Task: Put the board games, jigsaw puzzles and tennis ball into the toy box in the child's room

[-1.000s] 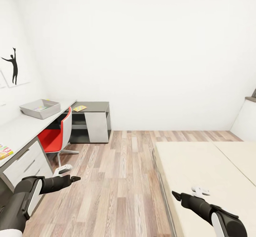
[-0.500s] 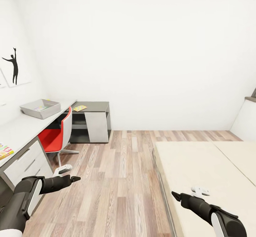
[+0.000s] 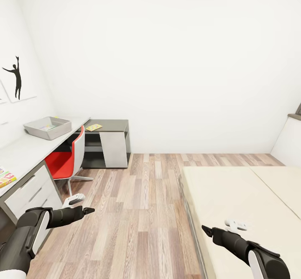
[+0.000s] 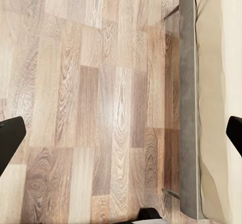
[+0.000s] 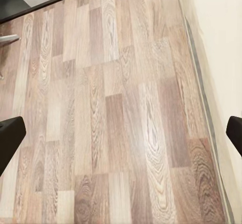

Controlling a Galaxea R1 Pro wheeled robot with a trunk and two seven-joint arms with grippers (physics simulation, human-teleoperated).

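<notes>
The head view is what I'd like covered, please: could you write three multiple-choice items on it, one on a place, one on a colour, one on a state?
1. Where does the grey toy box stand?
A. on the bed
B. on the long white table by the wall
C. on the floor

2. What colour is the chair seat?
A. red
B. green
C. blue

3. How are the two grippers?
A. both shut on toys
B. one holding a ball
C. both open and empty

Answers:
1. B: the toy box sits on the table beyond the chair.
2. A: the chair has a red seat.
3. C: the left gripper and right gripper each show fingertips spread over bare floor.
</notes>
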